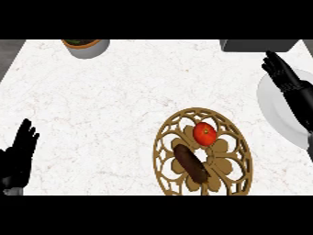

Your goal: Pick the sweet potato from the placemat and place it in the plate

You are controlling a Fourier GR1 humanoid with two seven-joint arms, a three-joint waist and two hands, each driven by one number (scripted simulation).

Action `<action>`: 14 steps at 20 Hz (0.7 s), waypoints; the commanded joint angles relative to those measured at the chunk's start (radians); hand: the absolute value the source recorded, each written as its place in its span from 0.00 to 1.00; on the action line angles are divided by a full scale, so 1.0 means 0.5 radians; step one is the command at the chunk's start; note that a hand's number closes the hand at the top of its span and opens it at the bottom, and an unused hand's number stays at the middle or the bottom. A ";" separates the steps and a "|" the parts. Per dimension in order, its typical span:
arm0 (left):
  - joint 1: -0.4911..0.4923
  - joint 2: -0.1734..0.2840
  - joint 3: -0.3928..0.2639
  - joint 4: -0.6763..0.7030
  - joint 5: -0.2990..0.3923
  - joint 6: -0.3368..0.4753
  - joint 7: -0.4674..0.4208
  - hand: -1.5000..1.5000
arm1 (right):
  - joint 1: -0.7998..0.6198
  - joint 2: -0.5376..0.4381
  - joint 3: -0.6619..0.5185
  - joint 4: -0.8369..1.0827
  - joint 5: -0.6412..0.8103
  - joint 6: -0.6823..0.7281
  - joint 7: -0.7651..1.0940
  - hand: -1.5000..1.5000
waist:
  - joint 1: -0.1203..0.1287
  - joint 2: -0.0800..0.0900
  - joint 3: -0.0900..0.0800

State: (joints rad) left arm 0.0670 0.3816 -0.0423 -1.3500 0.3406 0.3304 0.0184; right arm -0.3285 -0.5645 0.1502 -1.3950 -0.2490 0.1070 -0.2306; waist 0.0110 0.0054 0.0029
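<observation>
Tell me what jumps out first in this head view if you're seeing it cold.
The ornate round tan placemat at lower centre draws the eye, with a bright red tomato and the dark brown sweet potato lying on it. The right hand stretches open over the white plate at the right edge, holding nothing. The left hand rests open at the lower left, and a grey pot sits at the top edge.

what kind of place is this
Probably a kitchen or dining counter: a pale marble-look top, a white plate, and a tomato with a sweet potato on a round placemat.
</observation>
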 commanded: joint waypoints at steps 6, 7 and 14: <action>-0.224 0.043 -0.289 -0.111 -0.245 -0.061 0.077 0.50 | -0.229 0.227 0.957 -0.363 0.154 0.655 0.420 1.00 | 0.087 -0.009 -0.015; -0.150 -0.002 -0.270 -0.054 -0.182 -0.068 0.095 0.50 | -0.589 -0.212 0.715 -0.518 0.705 0.456 0.172 1.00 | 0.090 -0.171 -0.071; -0.235 -0.119 -0.402 -0.071 -0.288 0.014 0.164 0.50 | -0.076 0.134 0.965 -0.314 0.942 0.018 -0.074 1.00 | -0.029 0.011 0.000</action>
State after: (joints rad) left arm -0.0265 0.3446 -0.2211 -1.3968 0.2189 0.3247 0.0951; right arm -0.5006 -0.5815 0.6110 -1.6395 0.2439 0.1975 -0.2196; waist 0.0159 -0.0149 -0.0031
